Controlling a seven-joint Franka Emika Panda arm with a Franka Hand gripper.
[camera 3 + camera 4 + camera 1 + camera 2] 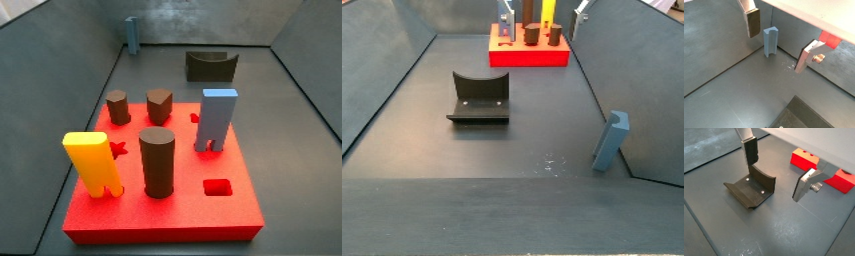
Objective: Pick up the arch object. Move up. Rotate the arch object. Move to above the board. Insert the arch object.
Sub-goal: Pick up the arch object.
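The gripper (781,42) hangs above the floor with its fingers spread wide and nothing between them; in both wrist views one finger (750,154) and the other (806,184) show as silver plates with dark pads. The arch (771,41) stands upright in a corner of the grey bin, just beside the walls, and well apart from the gripper. In a side view it sits at the far left corner (132,35); in a side view it is near the right wall (612,140). The board (162,170) lies well apart from it, carrying a yellow block (91,163), a light-blue block (217,119) and three brown pegs (156,160). A dark curved block (480,97) rests on the floor between arch and board.
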